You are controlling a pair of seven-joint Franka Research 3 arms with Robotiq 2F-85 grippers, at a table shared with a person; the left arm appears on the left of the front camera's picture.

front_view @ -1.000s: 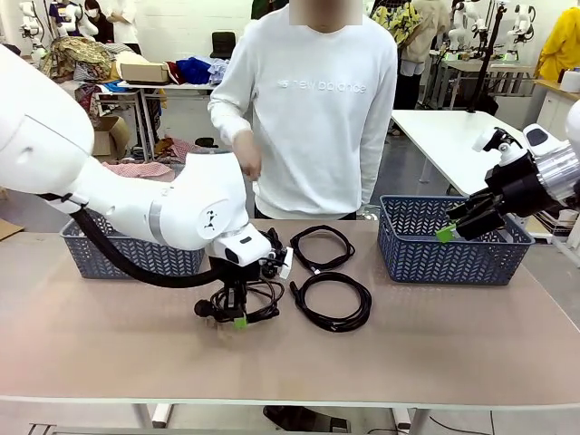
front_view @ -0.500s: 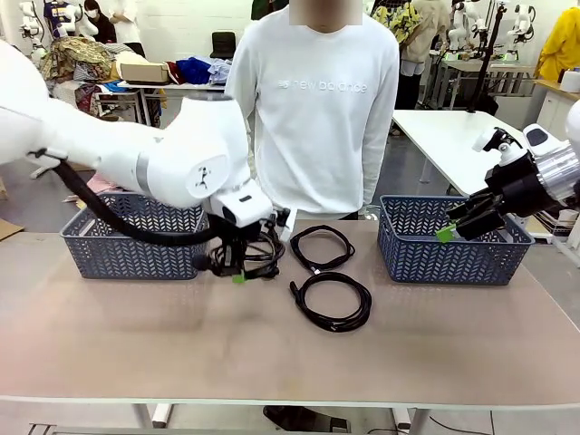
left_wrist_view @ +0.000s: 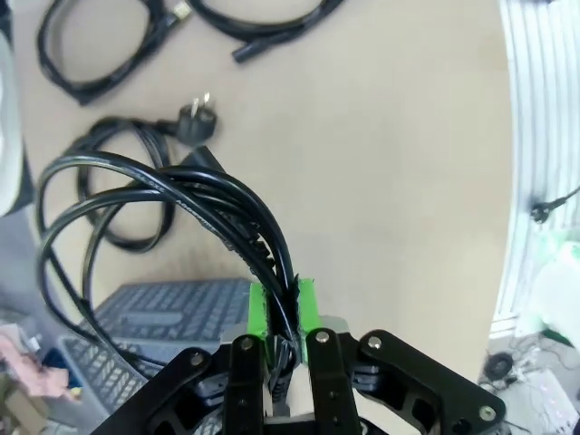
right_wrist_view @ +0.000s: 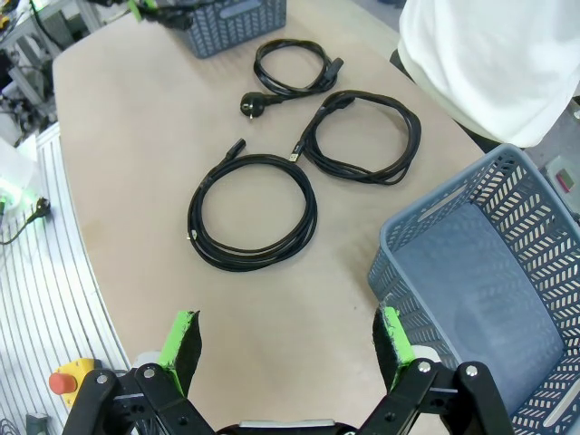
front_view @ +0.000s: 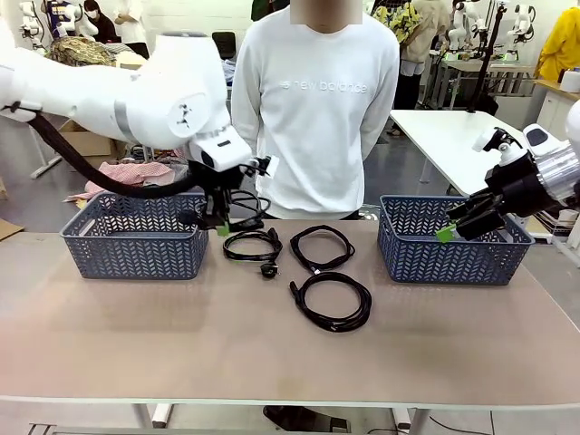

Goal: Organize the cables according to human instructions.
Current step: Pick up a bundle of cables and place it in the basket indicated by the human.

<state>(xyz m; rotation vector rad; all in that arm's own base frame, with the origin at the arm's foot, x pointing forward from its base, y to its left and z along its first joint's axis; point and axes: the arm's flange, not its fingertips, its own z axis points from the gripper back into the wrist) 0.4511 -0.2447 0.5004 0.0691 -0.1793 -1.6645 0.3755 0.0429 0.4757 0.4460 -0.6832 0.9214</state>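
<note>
White sweatshirt on the person reads "new balance". The left gripper is clamped on a thin black coiled cable, loops upright in the air by the left blue-grey lattice basket. Three black coiled cables lie flat on the beige table between the baskets. The right gripper has its jaws apart and holds nothing.

Left arm reaches high, wrist bent down, jaws pinched tight; right arm hovers aside, jaws spread wide.
</note>
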